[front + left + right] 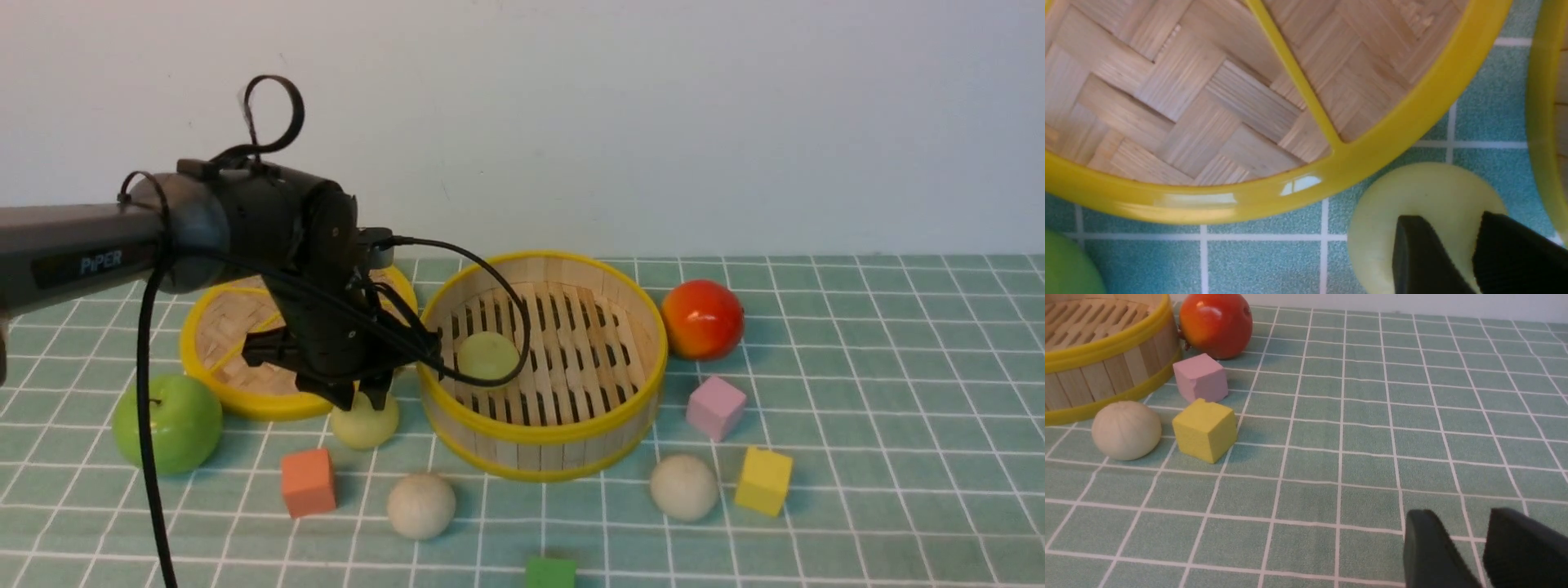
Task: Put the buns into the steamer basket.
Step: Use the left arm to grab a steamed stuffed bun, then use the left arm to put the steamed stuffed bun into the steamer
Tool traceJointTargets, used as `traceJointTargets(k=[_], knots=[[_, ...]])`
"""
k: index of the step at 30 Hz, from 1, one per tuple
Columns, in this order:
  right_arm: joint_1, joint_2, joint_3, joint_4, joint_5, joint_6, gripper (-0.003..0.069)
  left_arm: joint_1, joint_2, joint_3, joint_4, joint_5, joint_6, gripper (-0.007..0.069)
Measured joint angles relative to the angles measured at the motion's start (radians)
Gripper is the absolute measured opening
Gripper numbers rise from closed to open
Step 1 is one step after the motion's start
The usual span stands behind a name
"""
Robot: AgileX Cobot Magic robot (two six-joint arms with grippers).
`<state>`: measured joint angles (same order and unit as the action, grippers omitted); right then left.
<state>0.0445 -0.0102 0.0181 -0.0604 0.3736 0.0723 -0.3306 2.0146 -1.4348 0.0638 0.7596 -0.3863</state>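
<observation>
Left jaws sit atop the yellow-green bun [365, 422]; gripped or not, I cannot tell. Seat them lower before lifting to the steamer basket [531, 452]. Right jaws spread, empty.

Green cube [550, 573] cut off, yellow-green bun [367, 426] partly behind left end effector [363, 402]

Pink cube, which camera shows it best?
The right wrist view: the pink cube is close, large and fully in sight. The front view shows the pink cube whole but small. The left wrist view does not show it.
</observation>
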Motion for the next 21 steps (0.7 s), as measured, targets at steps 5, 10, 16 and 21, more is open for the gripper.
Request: traceJointTargets(k=[5, 10, 16, 21], knots=[[0.000, 0.000, 0.000, 0.000, 0.000, 0.000, 0.0239, 0.000, 0.012, -0.003, 0.000, 0.000, 0.000, 0.0145], [0.000, 0.000, 0.000, 0.000, 0.000, 0.000, 0.0239, 0.000, 0.012, -0.005, 0.000, 0.008, 0.001, 0.0028], [0.000, 0.000, 0.000, 0.000, 0.000, 0.000, 0.0239, 0.000, -0.004, -0.012, 0.000, 0.051, 0.001, -0.0007], [0.000, 0.000, 0.000, 0.000, 0.000, 0.000, 0.0239, 0.000, -0.099, -0.012, 0.000, 0.095, 0.002, -0.0007]])
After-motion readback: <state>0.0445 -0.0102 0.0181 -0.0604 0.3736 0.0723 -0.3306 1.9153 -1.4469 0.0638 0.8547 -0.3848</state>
